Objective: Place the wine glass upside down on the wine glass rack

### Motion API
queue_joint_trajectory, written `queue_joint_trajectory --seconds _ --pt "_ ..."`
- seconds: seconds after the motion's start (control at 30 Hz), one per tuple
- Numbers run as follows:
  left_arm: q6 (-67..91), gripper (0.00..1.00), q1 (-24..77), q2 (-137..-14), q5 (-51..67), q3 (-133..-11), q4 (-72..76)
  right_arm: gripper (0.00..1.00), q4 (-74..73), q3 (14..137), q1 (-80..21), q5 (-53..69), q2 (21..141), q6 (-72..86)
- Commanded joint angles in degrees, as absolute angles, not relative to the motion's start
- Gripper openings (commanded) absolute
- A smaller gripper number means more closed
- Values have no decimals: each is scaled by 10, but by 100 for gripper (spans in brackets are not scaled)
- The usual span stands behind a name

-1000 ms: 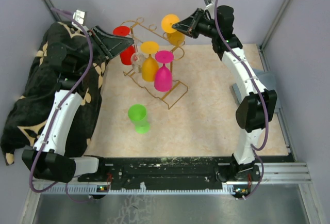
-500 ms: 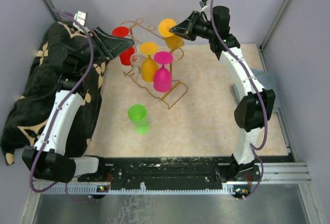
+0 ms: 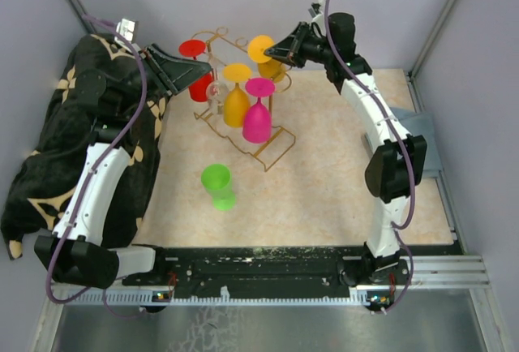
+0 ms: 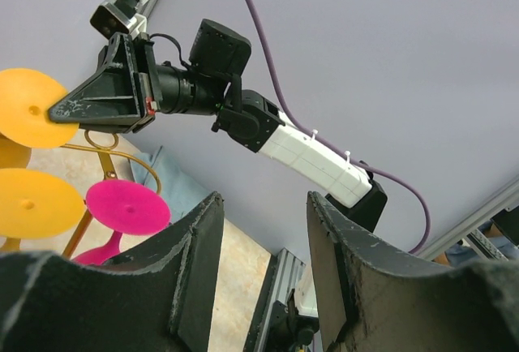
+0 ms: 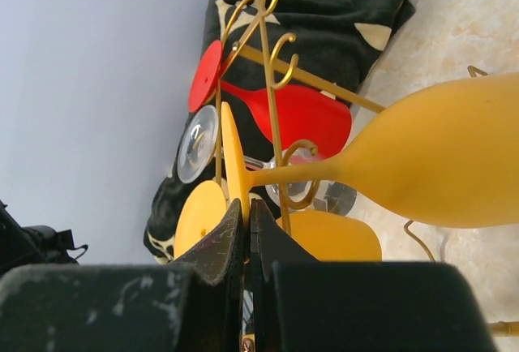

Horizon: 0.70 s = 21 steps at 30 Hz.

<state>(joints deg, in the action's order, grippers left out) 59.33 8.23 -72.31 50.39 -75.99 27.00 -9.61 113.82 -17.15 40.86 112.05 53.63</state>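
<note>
The gold wire wine glass rack [image 3: 272, 143] stands at the back middle of the table. A red [image 3: 195, 83], a clear [image 3: 213, 92], an orange [image 3: 236, 105] and a magenta glass [image 3: 256, 122] hang upside down in it. My right gripper [image 3: 278, 46] is shut on the foot of a yellow wine glass [image 3: 262, 49], held tilted at the rack's far right end. In the right wrist view the gripper [image 5: 247, 216] pinches the foot disc, and the stem of the glass [image 5: 438, 165] lies against a rack loop [image 5: 302, 175]. My left gripper [image 3: 208, 65] is open and empty by the red glass, as the left wrist view [image 4: 263, 246] shows.
A green glass [image 3: 217, 186] stands upright on the table in front of the rack. A black patterned cloth [image 3: 40, 157] covers the left side under my left arm. A grey folded cloth sits at the right edge. Walls close in behind.
My right arm has swung a little to the left, carrying the yellow glass slightly down and closer into the rack. The left arm has not moved.
</note>
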Motion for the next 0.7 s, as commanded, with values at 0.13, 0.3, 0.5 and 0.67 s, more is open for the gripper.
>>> queue_joint_trajectory --seconds 0.13,0.3,0.5,0.67 --pt "593 52 78 -714 502 -764 285 0 -90 1182 -180 426 1118 525" --pt "603 52 78 -719 504 -763 296 0 -103 1183 -180 426 1112 521" --pt "604 52 78 -721 505 -762 299 17 -116 1185 -180 426 1108 518" --pt "607 52 78 -721 504 -756 304 21 -127 1184 -180 424 1100 510"
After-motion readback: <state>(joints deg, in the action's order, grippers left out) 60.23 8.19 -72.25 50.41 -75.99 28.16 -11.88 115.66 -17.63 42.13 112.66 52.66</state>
